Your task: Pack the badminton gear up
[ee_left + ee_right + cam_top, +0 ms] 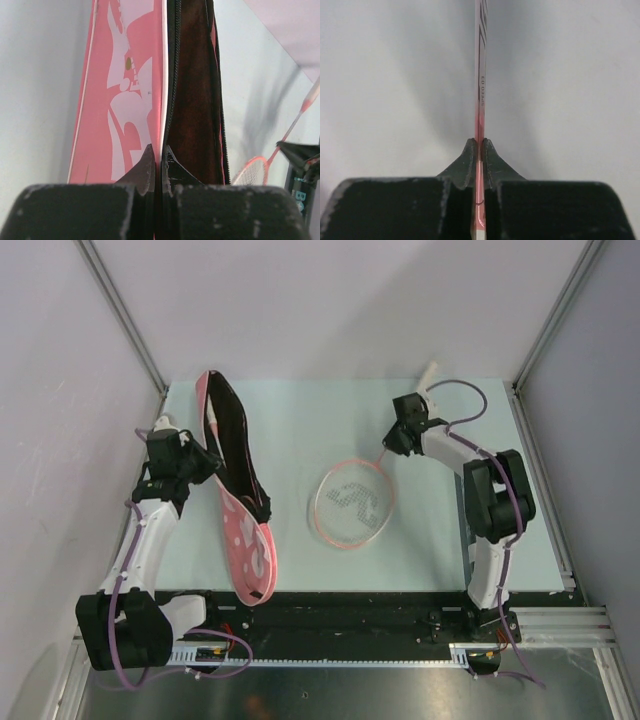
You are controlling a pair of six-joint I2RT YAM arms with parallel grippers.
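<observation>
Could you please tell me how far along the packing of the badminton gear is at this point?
Nothing looks packed yet: the pink bag lies unzipped, dark lining showing. In hand: the left gripper pinches the bag's edge and the right gripper is shut on the racket by its shaft. Left: sliding the racket, now outside the bag, in and zipping up.

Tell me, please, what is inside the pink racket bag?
The open bag shows only its dark lining; nothing is seen in it. Its near end is covered by the pink face, so any contents there are hidden.
</observation>
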